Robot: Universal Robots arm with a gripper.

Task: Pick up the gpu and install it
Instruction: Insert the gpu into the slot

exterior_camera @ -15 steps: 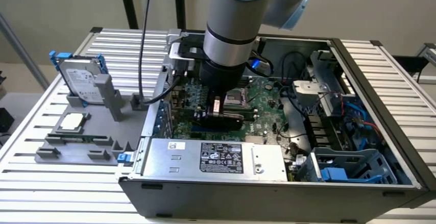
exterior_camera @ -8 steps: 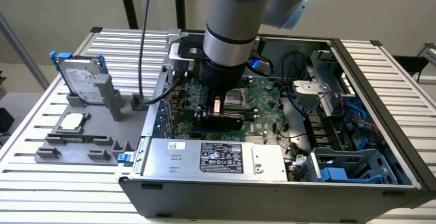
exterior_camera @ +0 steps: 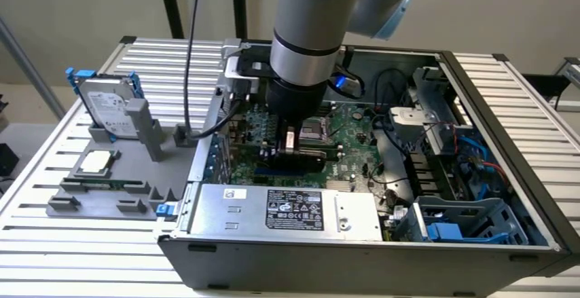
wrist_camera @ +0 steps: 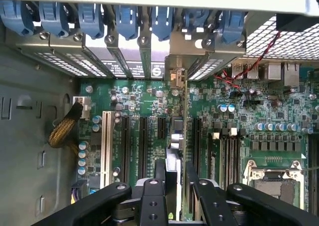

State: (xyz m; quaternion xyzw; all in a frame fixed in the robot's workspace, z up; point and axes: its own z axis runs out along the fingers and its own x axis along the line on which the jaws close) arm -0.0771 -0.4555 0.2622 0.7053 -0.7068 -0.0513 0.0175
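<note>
Far out to the exterior view's left of the jaws, on the slatted surface [exterior_camera: 54, 244], a gray holder [exterior_camera: 100, 201] carries a hard drive in a blue frame [exterior_camera: 107, 111] standing on edge, a square processor chip [exterior_camera: 97, 163] lying flat and a narrow memory stick [exterior_camera: 104, 184]; all are well apart from the jaws. A black cable [exterior_camera: 191, 53] hangs between the holder and the open computer case [exterior_camera: 363, 264]. The arm [exterior_camera: 313, 26] reaches straight down into the case, with the jaws low over the green motherboard [exterior_camera: 354, 125]. The jaws are clamped on the gpu [exterior_camera: 303, 159], a black card held upright on edge, right at the board; can't tell if it is seated. In the wrist view the fingers [wrist_camera: 154, 196] flank the gpu [wrist_camera: 177, 136] edge-on, and the card runs away from the jaws along a slot line to its silver end bracket [wrist_camera: 177, 79] by the rear wall, under a row of blue latches [wrist_camera: 127, 19]. On one side of the jaws are a white slot [wrist_camera: 106, 146] and a braided cable [wrist_camera: 65, 128]; on the other side is the processor socket [wrist_camera: 275, 183]. The silver power supply [exterior_camera: 281, 210] sits near the jaws, on the camera side. To the exterior view's right of the jaws a blue drive cage [exterior_camera: 458, 227] sits at the case's near side.
</note>
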